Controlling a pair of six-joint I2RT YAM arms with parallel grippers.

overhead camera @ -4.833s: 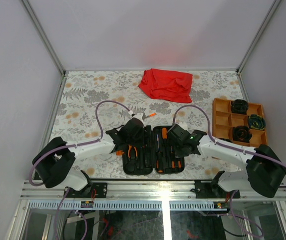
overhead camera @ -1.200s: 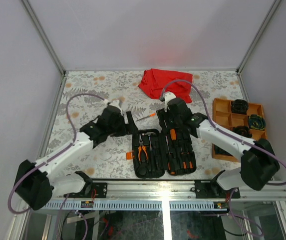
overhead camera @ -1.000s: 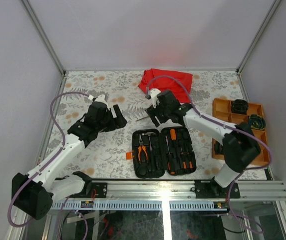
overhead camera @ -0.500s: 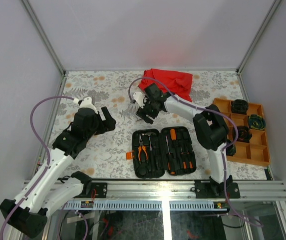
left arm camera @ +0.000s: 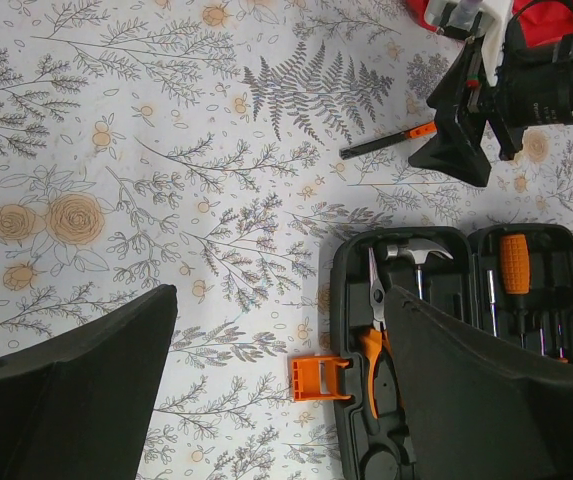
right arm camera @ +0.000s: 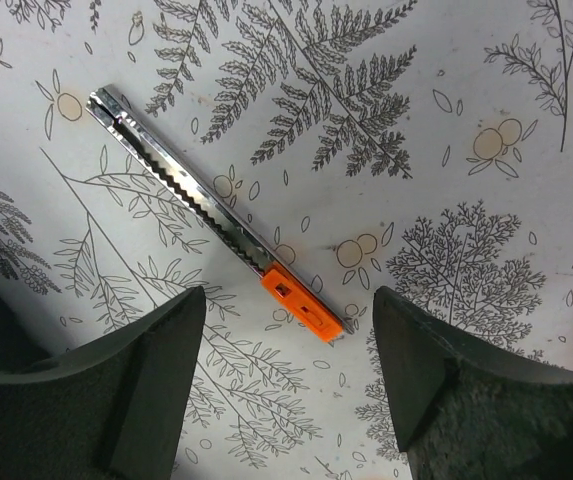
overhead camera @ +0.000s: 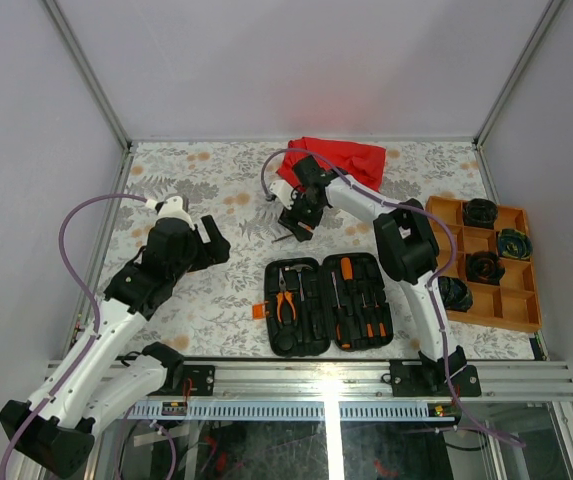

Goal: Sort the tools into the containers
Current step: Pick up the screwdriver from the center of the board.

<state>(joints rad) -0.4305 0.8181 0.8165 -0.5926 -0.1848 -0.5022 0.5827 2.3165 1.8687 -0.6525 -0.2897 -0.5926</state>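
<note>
Right jaws released over slim cutter (right arm camera: 216, 225), left jaws released near case (left arm camera: 340, 300) edge

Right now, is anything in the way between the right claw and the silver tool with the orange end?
Nothing visible is. The right gripper hangs open above the silver tool, which lies alone on the flowered table, framed between the fingers in the wrist view.

The table cover (overhead camera: 166, 190) is white, printed with grey ferns and pale orange blossoms. The case (overhead camera: 318, 300) is black with an orange latch (left arm camera: 318, 378). Inside it, the pliers (left arm camera: 374, 335) and screwdriver (left arm camera: 514, 262) have orange handles (the hammer (left arm camera: 413, 251) has a bare steel head). The cloth (overhead camera: 341, 160) is red and the tray (overhead camera: 444, 240) orange. The slim blade tool (right arm camera: 216, 212) is silver with an orange slider.
</note>
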